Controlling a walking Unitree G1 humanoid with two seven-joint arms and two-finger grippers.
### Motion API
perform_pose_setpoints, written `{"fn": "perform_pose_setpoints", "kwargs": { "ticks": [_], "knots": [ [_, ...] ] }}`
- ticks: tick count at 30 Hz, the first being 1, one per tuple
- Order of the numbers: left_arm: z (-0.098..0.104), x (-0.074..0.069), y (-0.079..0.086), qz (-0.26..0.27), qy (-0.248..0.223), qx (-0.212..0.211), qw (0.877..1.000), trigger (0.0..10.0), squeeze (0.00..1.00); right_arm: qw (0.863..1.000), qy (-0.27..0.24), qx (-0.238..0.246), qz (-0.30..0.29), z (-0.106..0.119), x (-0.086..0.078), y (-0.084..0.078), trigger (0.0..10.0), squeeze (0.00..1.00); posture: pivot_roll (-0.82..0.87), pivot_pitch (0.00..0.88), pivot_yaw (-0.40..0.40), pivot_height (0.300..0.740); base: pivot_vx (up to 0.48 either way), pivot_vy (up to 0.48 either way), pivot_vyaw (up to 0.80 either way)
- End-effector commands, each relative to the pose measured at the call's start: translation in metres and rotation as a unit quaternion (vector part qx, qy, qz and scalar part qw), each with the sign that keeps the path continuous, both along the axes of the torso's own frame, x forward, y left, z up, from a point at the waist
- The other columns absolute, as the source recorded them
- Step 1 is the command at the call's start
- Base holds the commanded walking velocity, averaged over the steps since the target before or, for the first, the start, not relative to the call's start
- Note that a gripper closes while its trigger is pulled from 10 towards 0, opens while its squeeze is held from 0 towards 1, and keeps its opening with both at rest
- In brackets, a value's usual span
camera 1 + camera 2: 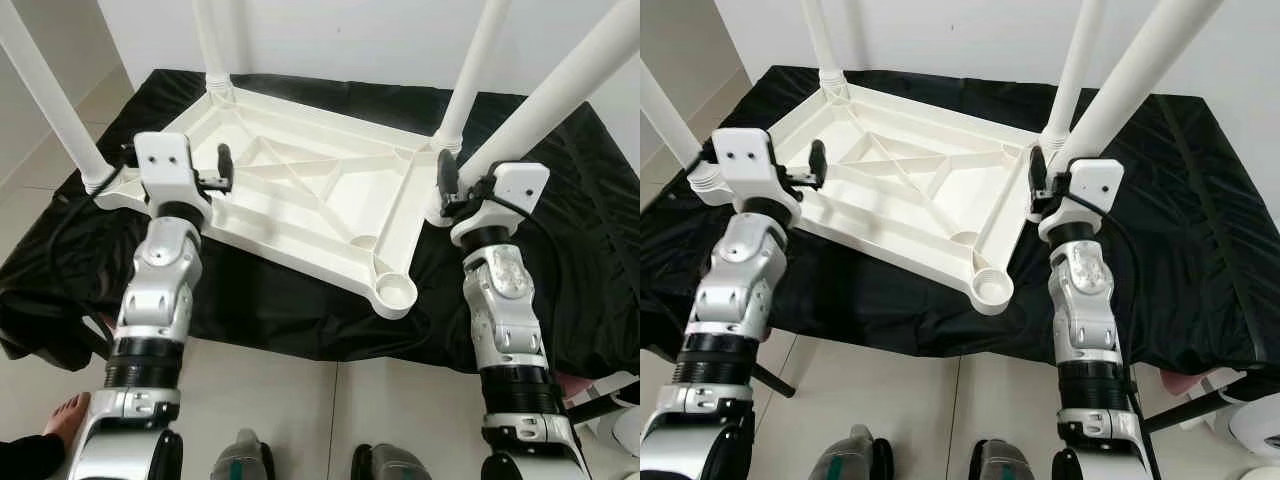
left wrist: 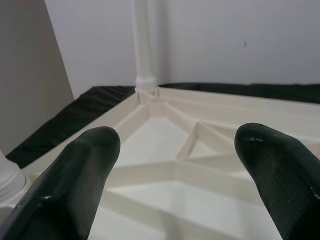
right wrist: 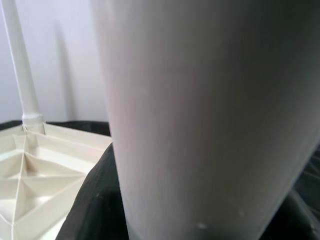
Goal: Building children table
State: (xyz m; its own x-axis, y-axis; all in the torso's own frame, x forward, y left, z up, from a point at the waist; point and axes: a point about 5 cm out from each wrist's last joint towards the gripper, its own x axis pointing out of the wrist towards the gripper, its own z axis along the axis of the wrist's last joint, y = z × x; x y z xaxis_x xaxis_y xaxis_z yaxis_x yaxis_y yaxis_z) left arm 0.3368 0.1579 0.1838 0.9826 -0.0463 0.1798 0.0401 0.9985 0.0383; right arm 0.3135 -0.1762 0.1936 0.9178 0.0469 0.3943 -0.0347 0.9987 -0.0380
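Observation:
A white plastic children's table [image 1: 300, 195] lies upside down on a black cloth [image 1: 570, 260]. Three white legs stand in its corner sockets: near left [image 1: 50, 100], far left [image 1: 213, 45] and far right [image 1: 470, 70]. The near right socket [image 1: 396, 291] is empty. My right gripper [image 1: 447, 180] is shut on a fourth white leg [image 1: 560, 95], which slants up to the right beside the table's right edge; this leg [image 3: 200, 115] is very close in the right wrist view. My left gripper [image 1: 222, 172] hovers open over the ribbed underside near the left edge, its fingers [image 2: 85, 170] wide apart with nothing between them.
The cloth covers a raised work table up to a white wall behind. A person's bare foot [image 1: 68, 415] is at the near left on the tiles. A white object [image 1: 620, 425] and something pink [image 1: 580, 385] sit at the near right. My own feet [image 1: 240, 460] stand before the cloth.

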Motion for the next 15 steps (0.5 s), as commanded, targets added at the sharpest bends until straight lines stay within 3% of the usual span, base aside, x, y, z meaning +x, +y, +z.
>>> {"fn": "perform_pose_setpoints", "kwargs": {
  "ticks": [1, 8, 15],
  "knots": [
    [-0.005, -0.006, 0.005, 0.027, -0.005, 0.017, 0.999, 10.0, 0.00, 1.000, -0.007, -0.006, -0.002, -0.001, -0.005, -0.002, 10.0, 0.00, -0.04, 0.000, 0.020, 0.740, 0.000, 0.000, 0.00],
    [-0.007, -0.027, 0.011, 0.060, -0.035, 0.026, 0.997, 10.0, 0.00, 0.999, 0.006, -0.016, -0.034, -0.006, -0.018, -0.014, 10.0, 0.00, -0.01, 0.000, -0.017, 0.740, 0.000, 0.000, 0.00],
    [-0.006, -0.044, 0.008, 0.062, -0.065, 0.026, 0.996, 10.0, 0.00, 0.999, 0.006, -0.018, -0.047, -0.005, -0.028, -0.012, 10.0, 0.00, 0.01, 0.000, -0.036, 0.740, 0.000, 0.000, 0.00]
  ]
}}
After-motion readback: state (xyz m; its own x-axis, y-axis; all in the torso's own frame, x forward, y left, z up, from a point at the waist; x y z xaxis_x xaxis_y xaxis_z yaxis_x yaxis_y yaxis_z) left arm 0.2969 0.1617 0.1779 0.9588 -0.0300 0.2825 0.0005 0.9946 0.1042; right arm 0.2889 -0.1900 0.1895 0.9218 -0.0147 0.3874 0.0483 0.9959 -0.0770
